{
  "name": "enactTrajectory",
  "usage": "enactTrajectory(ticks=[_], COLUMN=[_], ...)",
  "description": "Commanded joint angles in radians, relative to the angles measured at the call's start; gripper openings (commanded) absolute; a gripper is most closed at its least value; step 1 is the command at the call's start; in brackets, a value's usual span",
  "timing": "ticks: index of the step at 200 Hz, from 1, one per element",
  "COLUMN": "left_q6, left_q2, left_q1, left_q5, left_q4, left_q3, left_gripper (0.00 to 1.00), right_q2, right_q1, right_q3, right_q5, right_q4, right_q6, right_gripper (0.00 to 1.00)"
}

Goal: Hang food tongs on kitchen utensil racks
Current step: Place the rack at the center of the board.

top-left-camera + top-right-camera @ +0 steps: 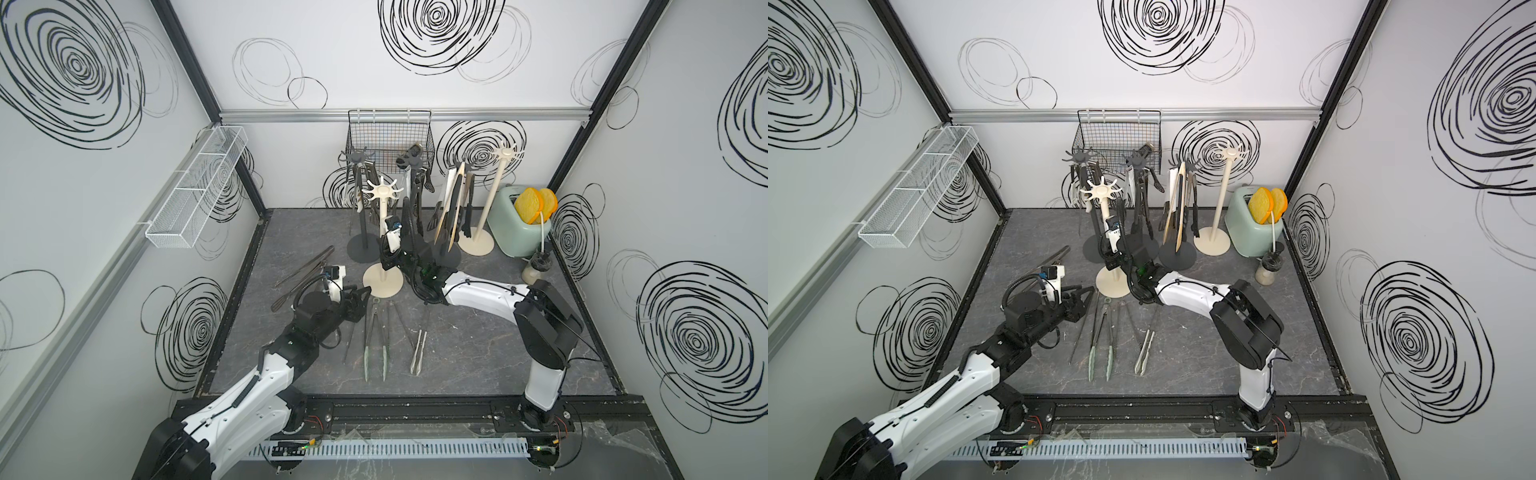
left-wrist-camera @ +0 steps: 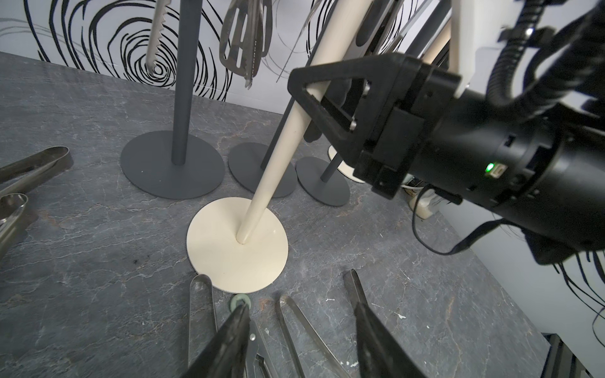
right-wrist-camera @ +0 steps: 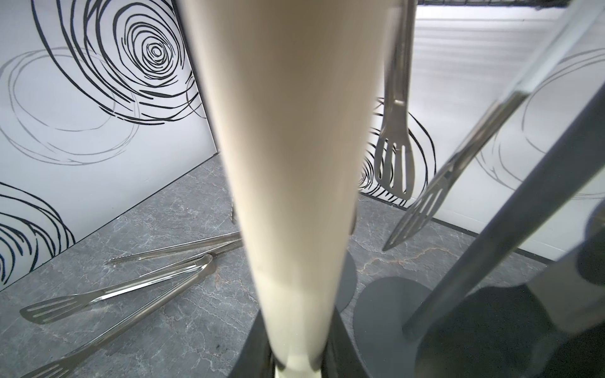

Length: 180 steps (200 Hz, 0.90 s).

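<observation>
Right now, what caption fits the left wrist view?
Right gripper clamps the cream rack pole; open left gripper hovers over steel tongs.

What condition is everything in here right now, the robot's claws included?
near cream rack: upright, hooks bare.
right claw: shut on the near cream rack's pole.
green-tipped tongs: flat on the table, arms spread.
left claw: open, raised well above the table.
dark grey racks: upright, loaded with hanging tongs.
toaster: two yellow slices sticking up.

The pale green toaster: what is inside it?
Two orange-yellow slices stand in the toaster, upper halves sticking out. Their lower parts and the slots' inside are covered by its body.
</observation>
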Motion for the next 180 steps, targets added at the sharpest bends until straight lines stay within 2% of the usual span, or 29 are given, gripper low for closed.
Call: enactTrajectory(ticks=[1,50,105,149,180], left_q6=[-0.015,-0.031,-0.01,0.034,0.156], left_q2=[0.005,0.028,0.051,0.123,0.27], left_q1=[0.008,0.01,0.059,0.196,0.35], left_q5=[-0.007,-0.1,-0.14,-0.088,-0.013], left_q4=[0.032,-0.12,-0.341,-0.561,-0.735], left_q3=[0.017,0.093,0.214,0.347,0.487], left_gripper=[0.57,0.55,0.53,0.54,0.54], right_q2=[0.031,-0.024,-0.146,-0.264,-0.355], right_q1=[-0.002,-0.008,-0.019,-0.029,-0.034], right_q3=[0.015,-0.03,-0.157,-0.251,-0.295], right_q5=[-0.016,-0.001,0.011,-0.014,-0.053], right_q4=[-0.078,-0.083,-0.088,-0.121,-0.219], right_q6=[0.064,0.051,0.049,0.054,0.079], right_gripper=[0.25,0.48,0.59,0.61,0.64])
